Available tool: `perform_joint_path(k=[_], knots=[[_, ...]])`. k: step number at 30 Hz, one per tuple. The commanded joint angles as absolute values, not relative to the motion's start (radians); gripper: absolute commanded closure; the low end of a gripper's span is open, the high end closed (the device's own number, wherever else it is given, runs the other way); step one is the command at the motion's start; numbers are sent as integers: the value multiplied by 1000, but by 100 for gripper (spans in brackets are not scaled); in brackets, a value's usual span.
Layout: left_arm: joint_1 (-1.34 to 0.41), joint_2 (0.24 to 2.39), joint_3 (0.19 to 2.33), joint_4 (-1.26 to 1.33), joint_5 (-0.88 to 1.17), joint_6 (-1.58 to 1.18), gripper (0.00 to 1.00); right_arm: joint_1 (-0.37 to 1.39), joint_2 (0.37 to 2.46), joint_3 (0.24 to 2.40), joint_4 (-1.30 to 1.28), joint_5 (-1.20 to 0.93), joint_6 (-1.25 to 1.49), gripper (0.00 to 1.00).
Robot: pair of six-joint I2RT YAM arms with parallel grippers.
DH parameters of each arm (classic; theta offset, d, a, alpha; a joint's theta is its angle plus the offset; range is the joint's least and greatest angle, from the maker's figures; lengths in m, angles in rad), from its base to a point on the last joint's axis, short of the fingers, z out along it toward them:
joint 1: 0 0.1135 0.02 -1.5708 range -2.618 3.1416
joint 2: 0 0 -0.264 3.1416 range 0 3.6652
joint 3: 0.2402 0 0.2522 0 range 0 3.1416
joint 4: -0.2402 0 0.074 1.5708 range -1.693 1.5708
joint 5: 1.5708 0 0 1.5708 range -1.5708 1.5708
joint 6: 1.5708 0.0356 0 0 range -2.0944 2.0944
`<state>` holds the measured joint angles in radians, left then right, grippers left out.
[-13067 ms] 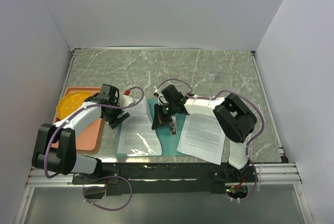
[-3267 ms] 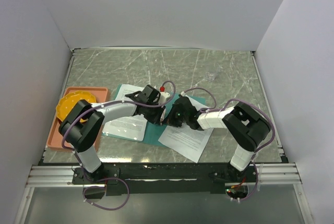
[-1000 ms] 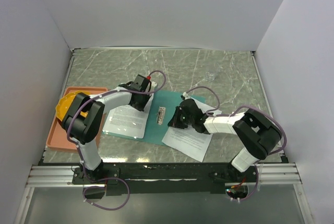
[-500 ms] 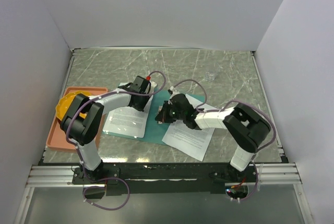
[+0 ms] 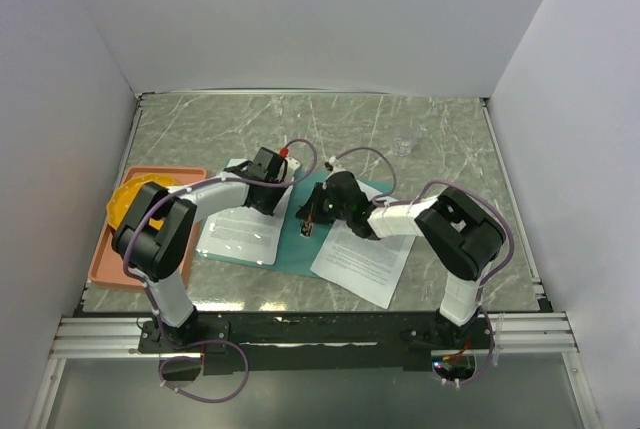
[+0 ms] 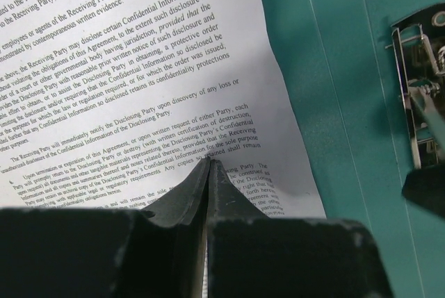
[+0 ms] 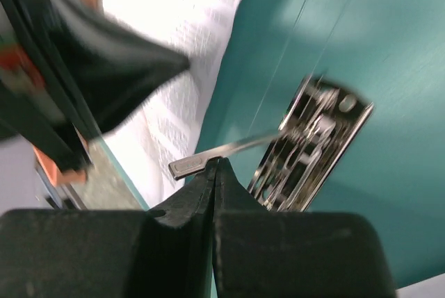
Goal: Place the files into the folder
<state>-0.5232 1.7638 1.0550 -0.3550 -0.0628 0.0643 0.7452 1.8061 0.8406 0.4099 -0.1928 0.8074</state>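
We are looking down at a green folder [image 5: 322, 232] lying open and flat on the table [image 5: 430, 139]. One printed sheet [image 5: 243, 231] is lying on the folder's left half. Another sheet [image 5: 362, 257] is lying partly on its right half, and the rest of it is sticking out onto the table.

Our left gripper [image 6: 208, 164] is resting on the left sheet [image 6: 132, 83]. Its fingers [image 6: 186, 188] are pressed tight together, tip to tip. They are pinching nothing that we can see. The paper is lying flat just past the tips. Off to the right of these fingers, the bare green folder [image 6: 334, 96] is showing, and then the shiny metal clip [image 6: 423, 89].

Our right gripper [image 7: 214, 162] is clenched shut too, and we are seeing nothing held between its tips. Its fingertips [image 7: 198, 185] are sitting right by the thin lever [image 7: 222, 152] of the metal clip [image 7: 313, 149]. We cannot tell if they are touching it. The clip is lying just past and to the right of these fingers, on the green folder [image 7: 389, 48]. To the left of the fingers, white paper [image 7: 181, 69] is showing.

An orange tray [image 5: 175, 254] with a yellow dish [image 5: 130, 199] is sitting well apart, over by the left arm.
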Motion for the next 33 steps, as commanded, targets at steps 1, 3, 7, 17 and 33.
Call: perform_joint_path(k=[1,3,7,17,33], knots=[[-522,1732,1017,-405,-58,87,94,715,1806,871,491,-141,848,100],[-522,1723,1008,-403,-60,94,94,710,1805,885,477,-112,848,100],[-522,1700,991,-407,-49,112,94,690,1821,903,460,-110,851,100],[-522,1597,992,-452,-23,181,95,649,1821,985,356,-114,828,89],[-526,1624,1172,-525,35,141,94,542,1427,1006,-674,287,868,34]])
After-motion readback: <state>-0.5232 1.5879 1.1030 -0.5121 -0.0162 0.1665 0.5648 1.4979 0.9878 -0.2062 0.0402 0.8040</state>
